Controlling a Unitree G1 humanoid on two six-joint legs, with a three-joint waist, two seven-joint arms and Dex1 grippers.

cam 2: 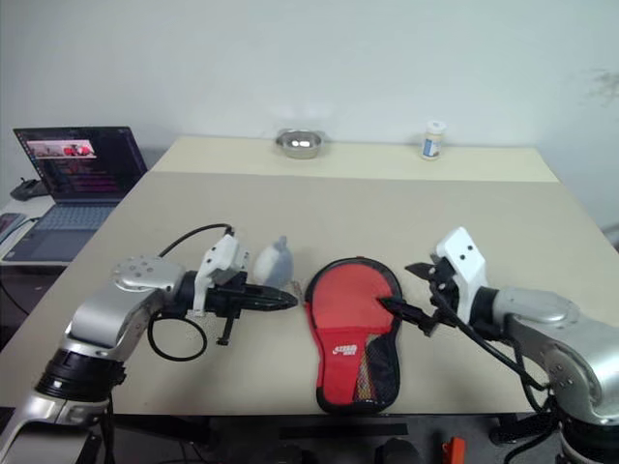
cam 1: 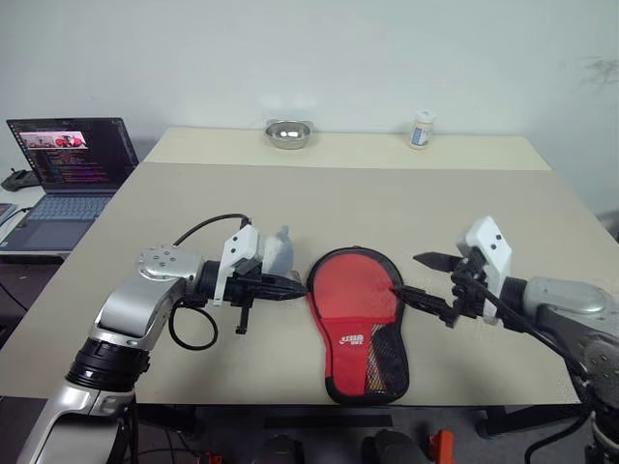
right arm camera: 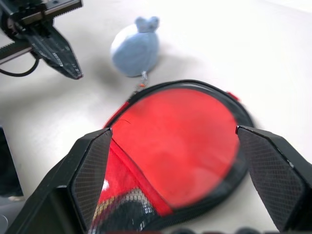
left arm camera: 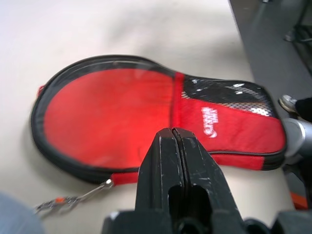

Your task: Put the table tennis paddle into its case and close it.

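Holding my left tool (cam 1: 293,287) with its two fingers pressed flat together on nothing, I have its tip just beside the round end of the case (cam 1: 360,319), on the case's left edge. My right tool (cam 1: 437,283) stands spread wide with nothing between its fingers, hanging just off the case's right edge, one finger low near the piping and the other raised above it.

The case lies flat on the tabletop (cam 1: 387,203) between the two tools, its clear and red face up, round end away from me, narrow mesh end with the white logo toward the near edge. Through the clear window I see a full red disc, which I take for the table tennis paddle (left arm camera: 105,114) already inside; the handle I cannot make out under the mesh. From the left wrist view a zip pull on a short chain (left arm camera: 73,199) trails off the round end, leading to a pale blue soft charm (right arm camera: 135,47) resting on the tabletop just beyond the case.

I judge the insertion done and the closing step in hand, though I cannot tell how far the zip is drawn. Next I would want one tool to pin the case while the other takes the chain and runs it along the rim.
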